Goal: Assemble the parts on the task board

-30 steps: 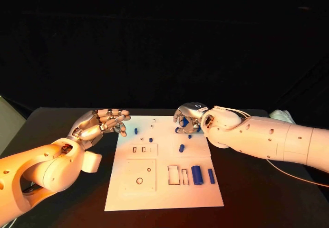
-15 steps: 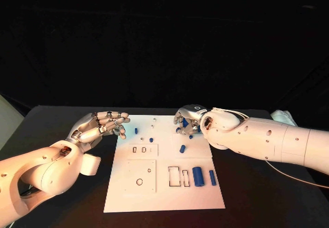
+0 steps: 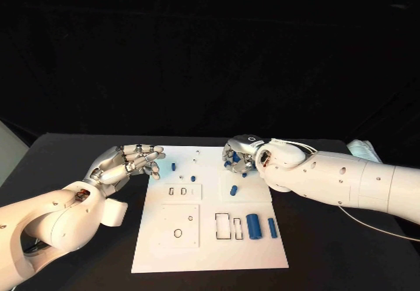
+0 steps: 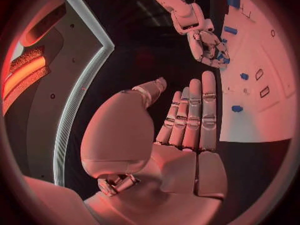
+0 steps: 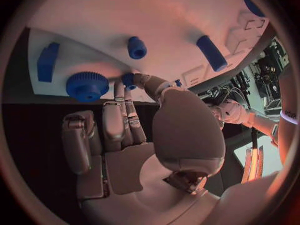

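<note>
Left hand [image 3: 130,162] lowered slightly; right wrist view reveals blue gear [image 5: 87,86].

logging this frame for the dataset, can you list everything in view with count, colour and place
task board: one, white, middle of the black table.
table: one, black, under the board.
large cylinder: one, blue, board's near right, beside a thin rod.
small parts: several, blue, spread over the board's far half; exact count unclear.
gear: one, blue, by the right hand's fingertips.
left hand: silver, open, at the board's left edge.
right hand: silver, over the board's far right, pinching a small blue part.
</note>
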